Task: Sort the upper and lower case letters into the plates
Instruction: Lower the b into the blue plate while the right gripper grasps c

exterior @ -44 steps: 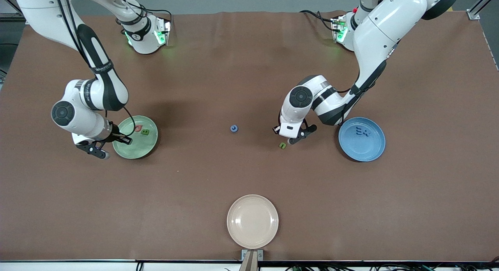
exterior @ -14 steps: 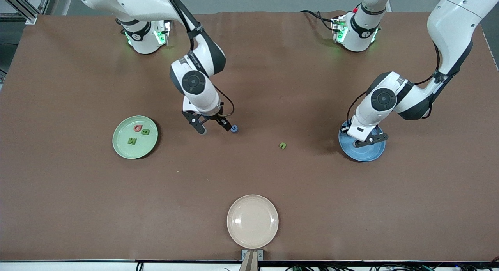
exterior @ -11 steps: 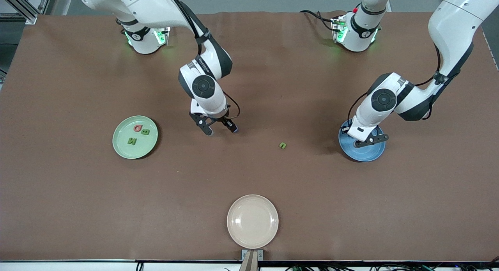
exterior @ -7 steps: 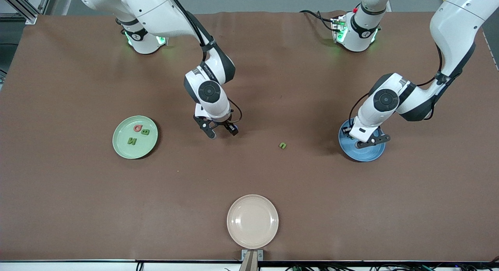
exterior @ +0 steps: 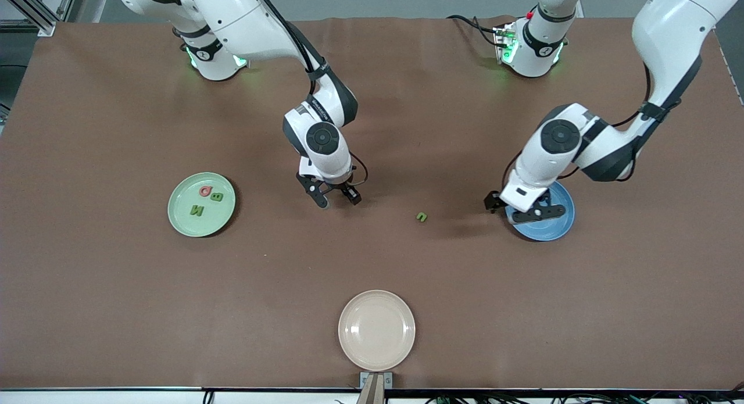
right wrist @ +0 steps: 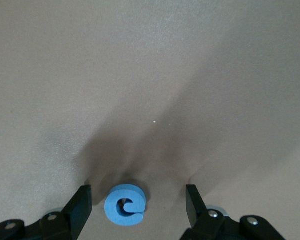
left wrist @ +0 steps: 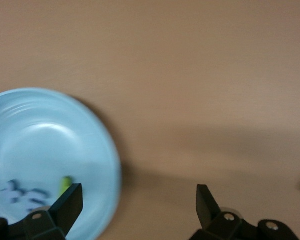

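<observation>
- Front view: the right tool (exterior: 337, 199) sits low over the worktop (exterior: 116, 288) midway between the mint green plate (exterior: 185, 221) and the blue plate (exterior: 561, 224); the letter beneath it is hidden here. The left tool (exterior: 517, 209) hangs spread at the blue plate's rim, near the small green letter (exterior: 421, 217).
- Left wrist view: fingers wide apart, empty, straddling the blue plate's edge; dark letters (left wrist: 20, 192) lie inside.
- Right wrist view: jaws wide, bracketing the blue letter e (right wrist: 125, 205) flat on the worktop. It looks like light, stiff foam; pinch its outer curved edges, gently.
</observation>
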